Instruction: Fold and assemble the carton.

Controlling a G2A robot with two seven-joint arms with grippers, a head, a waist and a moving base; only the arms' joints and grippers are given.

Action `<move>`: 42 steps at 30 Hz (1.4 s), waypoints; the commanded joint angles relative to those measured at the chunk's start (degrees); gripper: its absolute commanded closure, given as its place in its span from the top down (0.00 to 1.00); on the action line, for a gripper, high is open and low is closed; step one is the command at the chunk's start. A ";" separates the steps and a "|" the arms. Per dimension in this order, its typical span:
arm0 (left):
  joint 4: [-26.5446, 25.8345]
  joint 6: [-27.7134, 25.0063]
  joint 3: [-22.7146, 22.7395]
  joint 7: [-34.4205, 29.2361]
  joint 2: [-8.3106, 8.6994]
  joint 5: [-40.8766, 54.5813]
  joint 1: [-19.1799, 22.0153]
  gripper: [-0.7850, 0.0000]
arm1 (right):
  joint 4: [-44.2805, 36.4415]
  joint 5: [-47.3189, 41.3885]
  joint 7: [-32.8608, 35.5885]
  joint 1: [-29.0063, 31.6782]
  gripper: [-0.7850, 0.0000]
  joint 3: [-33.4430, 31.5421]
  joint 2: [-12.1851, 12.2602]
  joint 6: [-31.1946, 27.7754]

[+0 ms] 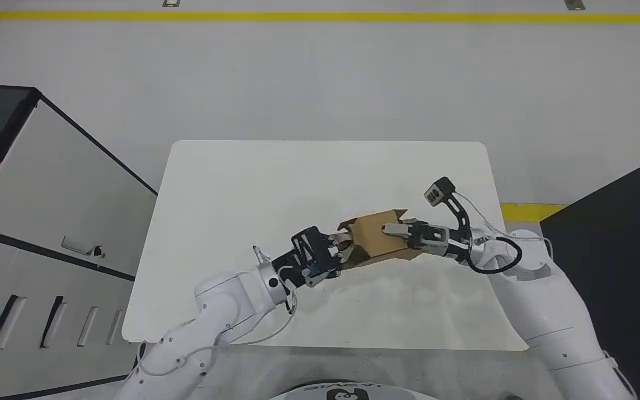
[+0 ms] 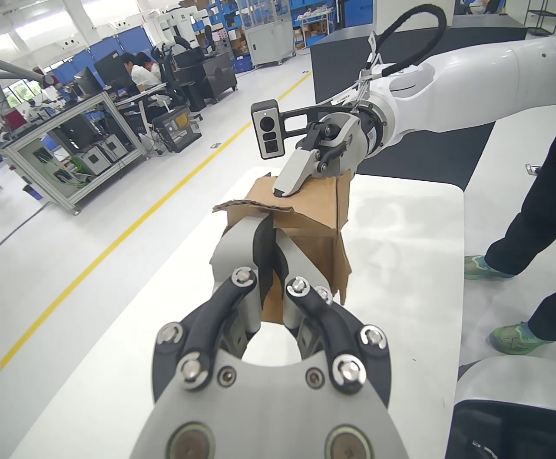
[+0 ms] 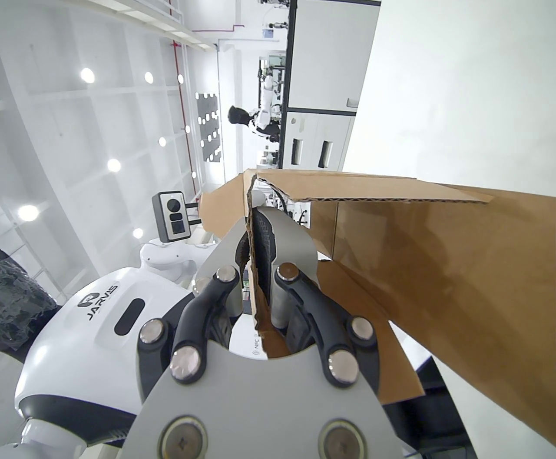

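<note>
Carton [image 1: 378, 238] well inside table [image 1: 300, 180] edges

Overhead, close opposed wrists; shared carton [image 1: 378, 238]

Glossy white, rounded arm shells [image 2: 469, 82] carry a looped black cable [image 2: 440, 24] and a black-and-grey wrist camera [image 2: 268, 132], while the left end effector [image 2: 263, 230] and right end effector [image 3: 256, 221] share pale grey plates [image 2: 269, 404], black linkage bars [image 2: 208, 313], silver screws [image 2: 347, 367] and black-padded grey fingers [image 2: 299, 256].

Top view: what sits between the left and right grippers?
The partly folded carton spans that gap; the left gripper and right gripper each clamp an opposite end. Top view shows it.
</note>
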State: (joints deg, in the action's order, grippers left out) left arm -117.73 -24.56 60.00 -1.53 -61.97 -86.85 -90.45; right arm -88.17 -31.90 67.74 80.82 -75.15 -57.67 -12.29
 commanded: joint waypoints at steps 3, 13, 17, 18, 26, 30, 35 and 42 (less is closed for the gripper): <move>-0.14 -0.31 -0.57 -0.35 -0.08 -0.54 0.45 0.00 | -0.76 1.63 -0.44 0.11 0.00 0.44 0.04 0.28; 0.82 -0.77 -3.16 -1.25 -0.66 -0.97 3.07 0.00 | -1.39 2.45 -0.40 0.07 0.00 1.28 0.05 0.18; 0.60 -0.15 -2.57 -0.61 -0.67 -0.18 2.98 0.00 | -0.45 -1.57 0.77 0.18 0.00 1.07 -0.04 -0.11; 0.24 0.10 -2.09 -0.26 -0.61 0.01 2.70 0.00 | 0.11 -3.33 1.35 0.15 0.00 0.84 -0.08 -0.37; -4.39 1.01 3.92 2.26 0.36 0.65 -1.72 0.00 | 3.79 -11.05 5.90 -0.87 0.00 -0.28 -0.22 -1.25; -5.07 2.00 7.18 3.34 0.78 0.77 -4.00 0.00 | 5.81 -15.28 8.86 -1.88 0.00 0.09 -0.52 -1.74; -3.94 1.78 9.76 3.80 1.09 2.13 -5.97 0.00 | 8.48 -21.01 12.43 -3.26 0.00 0.77 -1.06 -2.02; -1.79 -0.02 9.49 5.23 1.06 4.75 -6.37 0.00 | 11.76 -26.71 15.26 -5.52 0.00 1.86 -1.87 -1.18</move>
State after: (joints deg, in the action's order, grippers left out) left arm -120.01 -24.09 69.69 3.31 -60.88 -82.74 -96.99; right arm -76.79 -58.12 82.87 75.58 -73.42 -59.45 -13.53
